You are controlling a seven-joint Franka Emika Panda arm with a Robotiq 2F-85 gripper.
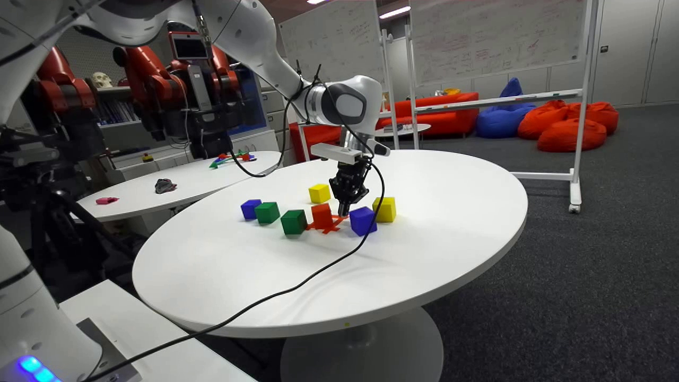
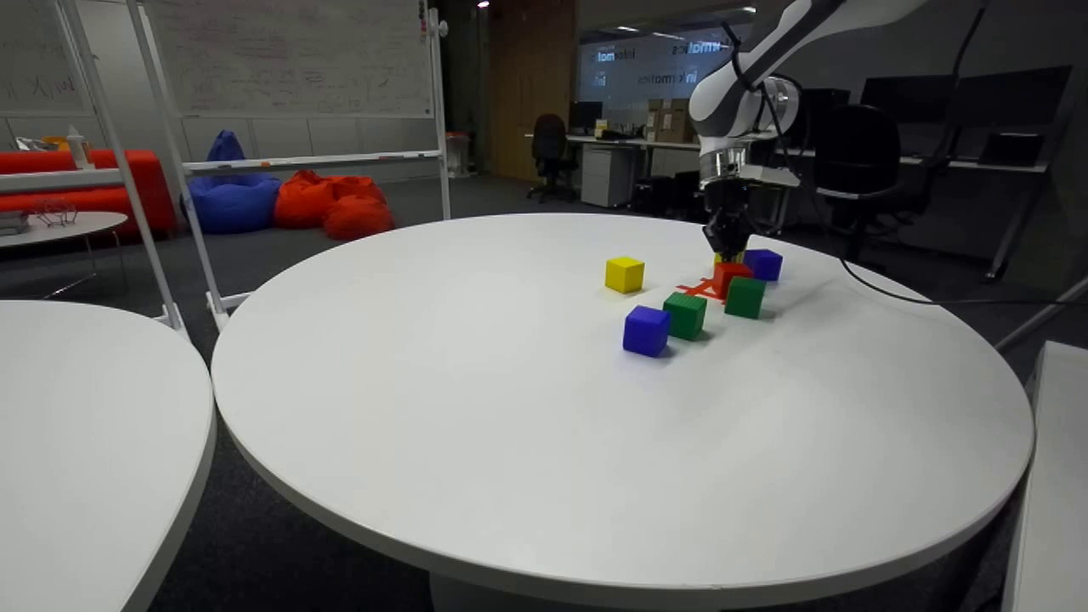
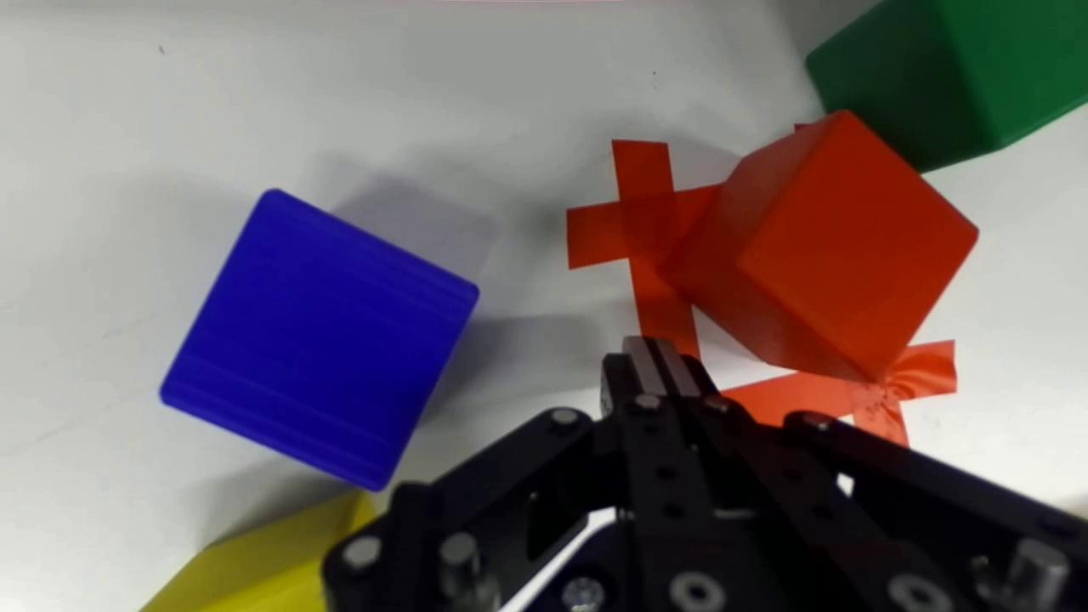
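While the round white table (image 2: 476, 442) fills much of the lower frame in an exterior view, the claw (image 3: 658, 357) hangs at the lower centre of the wrist view, pressed together on nothing. The red cube (image 3: 858, 246) stands at right, partly over red tape (image 3: 642, 166), the blue cube (image 3: 319, 340) at left. The step looks like lining up near them; grasping either would call for spreading first.

My closed gripper (image 3: 660, 361) points between a blue cube (image 3: 319, 340) and, closer to its tip, a red cube (image 3: 850, 246).
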